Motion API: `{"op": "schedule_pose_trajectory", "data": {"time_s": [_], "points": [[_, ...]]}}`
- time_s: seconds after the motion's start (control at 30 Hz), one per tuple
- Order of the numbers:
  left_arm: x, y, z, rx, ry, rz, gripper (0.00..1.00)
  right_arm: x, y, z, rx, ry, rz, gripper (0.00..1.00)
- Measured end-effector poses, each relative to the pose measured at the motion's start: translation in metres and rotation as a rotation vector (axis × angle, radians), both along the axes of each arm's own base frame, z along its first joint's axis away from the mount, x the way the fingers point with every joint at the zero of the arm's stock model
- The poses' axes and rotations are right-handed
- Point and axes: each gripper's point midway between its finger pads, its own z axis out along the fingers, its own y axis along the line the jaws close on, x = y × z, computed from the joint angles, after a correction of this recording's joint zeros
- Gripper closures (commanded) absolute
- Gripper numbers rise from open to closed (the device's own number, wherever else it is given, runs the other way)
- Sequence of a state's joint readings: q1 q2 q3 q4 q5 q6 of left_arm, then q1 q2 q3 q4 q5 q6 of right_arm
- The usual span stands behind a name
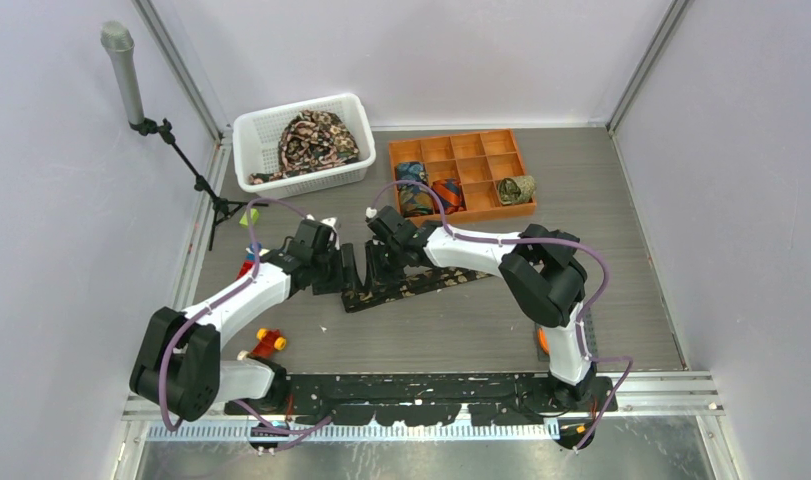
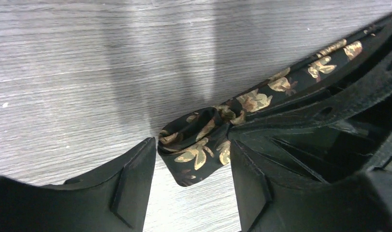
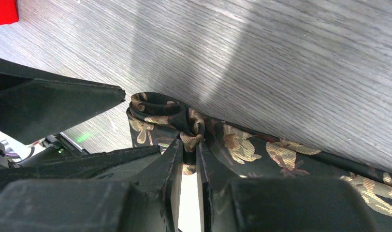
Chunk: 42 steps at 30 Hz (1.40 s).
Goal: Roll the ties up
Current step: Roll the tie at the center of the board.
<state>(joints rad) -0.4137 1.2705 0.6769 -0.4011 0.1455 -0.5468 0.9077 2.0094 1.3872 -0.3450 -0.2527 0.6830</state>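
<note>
left hand [image 2: 191,147]: open, astride rolled end of tie [image 2: 254,99] | right hand [image 3: 189,145]: pinching tie fold

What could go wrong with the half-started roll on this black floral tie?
1. The left gripper stands open around the roll, so only the right gripper pinches it; loosely wound, it could spring apart.
2. That pinch catches just a small fold, so the tie may slip free or drag across the table.

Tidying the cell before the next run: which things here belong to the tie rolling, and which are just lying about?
Job: floral tie, basket with tie heap, orange tray, rolled ties.
Lying about: microphone stand, small toy.
</note>
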Motion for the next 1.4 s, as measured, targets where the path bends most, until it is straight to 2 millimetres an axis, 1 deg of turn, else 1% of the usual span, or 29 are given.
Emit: {"op": "schedule_pose_trajectory", "data": {"time_s": [0.13,0.33,0.53,0.6,0.77,0.9,1.07,1.13,1.27,1.33,1.4], "points": [[0.004,0.007,-0.002,0.033,-0.008,0.043,0.34,0.0,0.0,-0.001,-0.002,0.0,0.0,0.8],[0.005,0.026,-0.008,0.121,-0.004,0.116,0.29,0.0,-0.002,-0.002,-0.007,0.0,-0.003,0.81],[0.003,0.034,-0.012,0.153,0.012,0.162,0.22,0.0,-0.002,-0.002,-0.007,0.0,-0.003,0.81],[0.003,0.036,-0.014,0.16,0.018,0.175,0.17,0.0,-0.002,-0.002,-0.007,0.0,-0.003,0.81],[0.005,0.041,-0.015,0.178,0.016,0.217,0.14,0.0,-0.002,-0.002,-0.006,0.001,-0.002,0.82],[0.006,0.045,-0.019,0.204,0.021,0.235,0.14,0.0,-0.002,-0.002,-0.006,0.001,-0.002,0.82],[0.005,0.048,-0.028,0.228,0.053,0.252,0.24,0.0,-0.002,-0.002,-0.006,0.001,-0.002,0.82],[0.005,0.048,-0.029,0.227,0.055,0.251,0.31,0.0,-0.002,-0.002,-0.006,0.001,-0.003,0.82],[0.004,0.044,-0.029,0.208,0.06,0.248,0.53,0.0,-0.002,-0.002,-0.006,0.001,-0.003,0.82],[0.002,0.042,-0.03,0.196,0.069,0.24,0.59,0.0,-0.002,-0.002,-0.006,0.001,-0.003,0.82],[-0.001,0.04,-0.031,0.183,0.077,0.234,0.63,0.0,-0.002,-0.002,-0.006,0.001,-0.003,0.81]]}}
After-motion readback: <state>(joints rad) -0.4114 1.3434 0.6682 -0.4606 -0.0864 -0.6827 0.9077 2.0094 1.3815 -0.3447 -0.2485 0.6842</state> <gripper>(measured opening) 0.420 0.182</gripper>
